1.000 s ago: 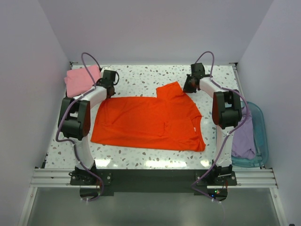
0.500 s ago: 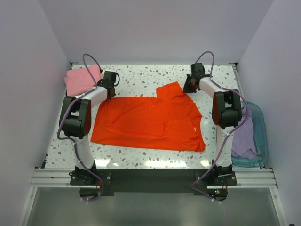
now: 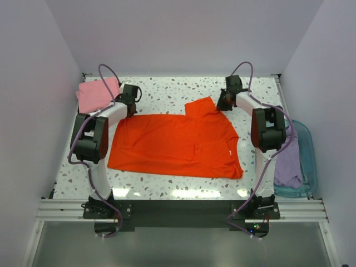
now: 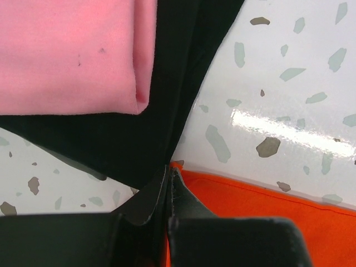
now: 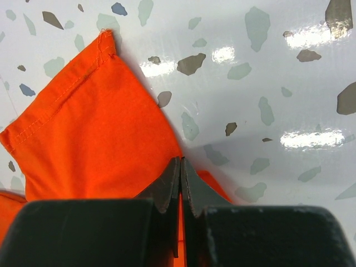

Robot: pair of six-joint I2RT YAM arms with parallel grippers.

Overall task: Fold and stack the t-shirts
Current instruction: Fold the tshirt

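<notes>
The orange t-shirt (image 3: 175, 144) lies spread flat mid-worktop (image 3: 183, 92). The left fingers (image 4: 167, 183) are clamped on its far-left corner, and the right fingers (image 5: 179, 178) pinch it by the sleeve. For a clean fold I'd lift both corners evenly, hold that edge taut, and steer clear of the pink t-shirt (image 3: 95, 93) just beside the left arm.

The work surface is a white terrazzo-pattern table (image 3: 178, 92) with grey, brown and blue flecks and a glossy finish. Plain, unmarked pale lavender-grey walls enclose it: back wall (image 3: 183, 33), left wall (image 3: 28, 111), right wall (image 3: 334, 83). An aluminium rail (image 3: 178, 210) runs along the table's near edge, and a grey floor (image 3: 178, 247) lies below. Overhead light leaves bright glare patches (image 3: 183, 193) near the front edge. A translucent blue basket (image 3: 307, 161) sits at the table's right side.
</notes>
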